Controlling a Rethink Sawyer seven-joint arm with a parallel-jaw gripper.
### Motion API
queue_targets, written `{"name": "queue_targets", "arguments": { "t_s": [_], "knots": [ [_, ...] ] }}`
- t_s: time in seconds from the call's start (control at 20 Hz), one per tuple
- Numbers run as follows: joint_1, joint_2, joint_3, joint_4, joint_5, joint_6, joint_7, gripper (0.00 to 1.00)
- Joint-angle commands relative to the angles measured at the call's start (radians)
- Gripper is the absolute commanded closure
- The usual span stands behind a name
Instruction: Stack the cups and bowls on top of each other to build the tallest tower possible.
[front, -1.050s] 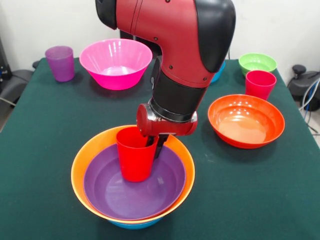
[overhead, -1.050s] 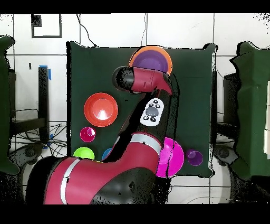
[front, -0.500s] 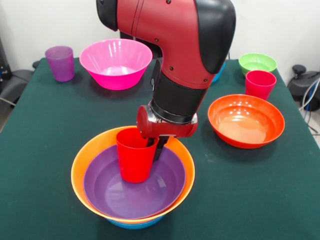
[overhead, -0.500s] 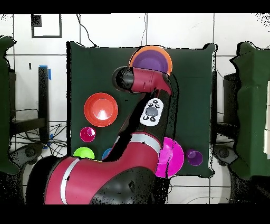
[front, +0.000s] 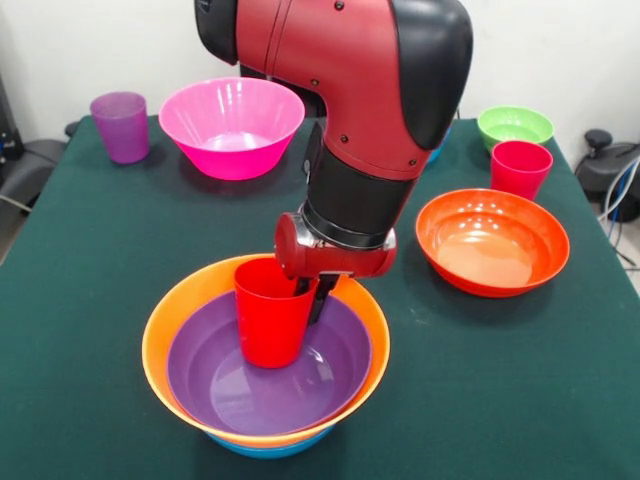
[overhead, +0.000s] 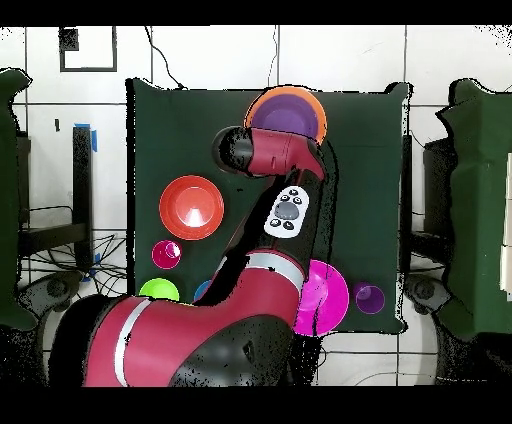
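Looking into your purple bowl (front: 268, 385), nested in the orange bowl (front: 160, 330), you see the claw (front: 308, 292) pinching the red cup's (front: 268, 315) rim inside it.

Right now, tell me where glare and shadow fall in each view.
Front view: soft overhead light puts white highlights inside the red-orange bowl and the purple bowl, and the arm shades the cloth behind the stack. Overhead view: the arm hides the red cup and the end effector; the red-orange bowl shows a small bright spot.
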Motion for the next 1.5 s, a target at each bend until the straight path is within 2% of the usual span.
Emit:
{"name": "queue_targets", "arguments": {
  "t_s": [0.05, 0.7, 1.05, 1.5],
  "knots": [
    [0.021, 0.075, 0.113, -0.004, 0.002, -0.032, 0.189, 1.0],
    [0.018, 0.077, 0.123, 0.003, -0.007, -0.039, 0.189, 1.0],
    [0.022, 0.066, 0.115, -0.003, -0.011, 0.0, 0.176, 1.0],
    [0.022, 0.071, 0.121, -0.001, -0.011, -0.016, 0.178, 1.0]
  ]
}}
